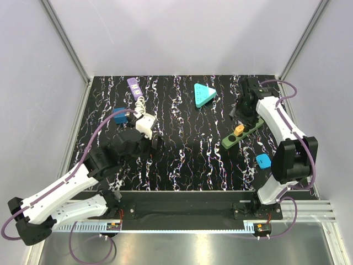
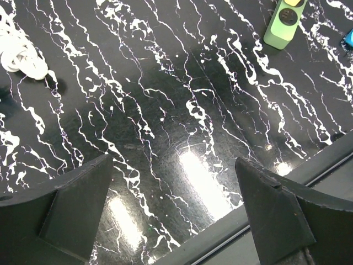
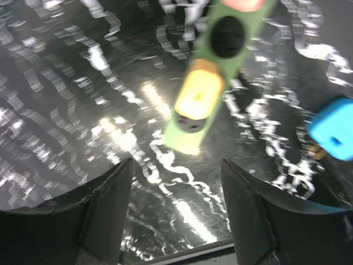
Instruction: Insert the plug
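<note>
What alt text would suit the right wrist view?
A yellow plug sits on a green power strip on a black marbled table, with a blue plug lying to its right. Below, the open right gripper holds nothing.

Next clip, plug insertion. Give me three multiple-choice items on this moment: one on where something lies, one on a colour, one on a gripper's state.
1. Where is the blue plug relative to the green power strip?
A. plugged into it
B. on the table, apart from the strip, on its near side
C. lying across its far end

2. What colour is the second plug, the one sitting on the strip?
A. white
B. purple
C. yellow-orange

3. How is the left gripper?
A. open, holding nothing
B. shut on the blue plug
C. shut, empty

Answers:
1 B: the top view shows bare table between the blue plug and the strip.
2 C: the right wrist view shows it yellow-orange against the green.
3 A: its fingers stand wide apart, with only table between them.
</note>
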You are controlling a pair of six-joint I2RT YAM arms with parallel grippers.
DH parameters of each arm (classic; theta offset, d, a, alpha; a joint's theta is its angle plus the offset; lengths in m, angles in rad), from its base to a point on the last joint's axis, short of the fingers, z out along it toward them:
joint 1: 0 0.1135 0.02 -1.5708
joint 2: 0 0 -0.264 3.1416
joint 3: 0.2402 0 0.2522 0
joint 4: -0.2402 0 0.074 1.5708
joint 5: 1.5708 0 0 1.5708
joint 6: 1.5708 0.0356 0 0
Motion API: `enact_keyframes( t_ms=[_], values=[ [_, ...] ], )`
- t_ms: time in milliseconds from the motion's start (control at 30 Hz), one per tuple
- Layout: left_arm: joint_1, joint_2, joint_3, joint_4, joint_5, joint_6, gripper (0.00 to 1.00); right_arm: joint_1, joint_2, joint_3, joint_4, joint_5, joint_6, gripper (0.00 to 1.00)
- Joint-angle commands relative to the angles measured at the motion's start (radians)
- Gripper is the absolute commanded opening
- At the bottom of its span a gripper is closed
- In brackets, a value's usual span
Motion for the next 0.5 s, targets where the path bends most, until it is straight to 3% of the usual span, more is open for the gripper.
enact_keyframes(
  t_ms=[0, 233, 467],
  values=[
    [0.004, -0.009, -0.004, 0.034, -0.009, 0.017, 0.99, 0.023, -0.059, -0.035, 0.086, -0.169, -0.067, 0.69],
    [0.006, -0.004, -0.009, 0.035, -0.008, 0.021, 0.99, 0.026, -0.175, -0.156, 0.059, -0.093, 0.008, 0.67],
    [0.004, 0.004, -0.012, 0.034, -0.022, 0.018, 0.99, -0.134, -0.319, -0.339, -0.039, -0.05, 0.022, 0.66]
  ],
)
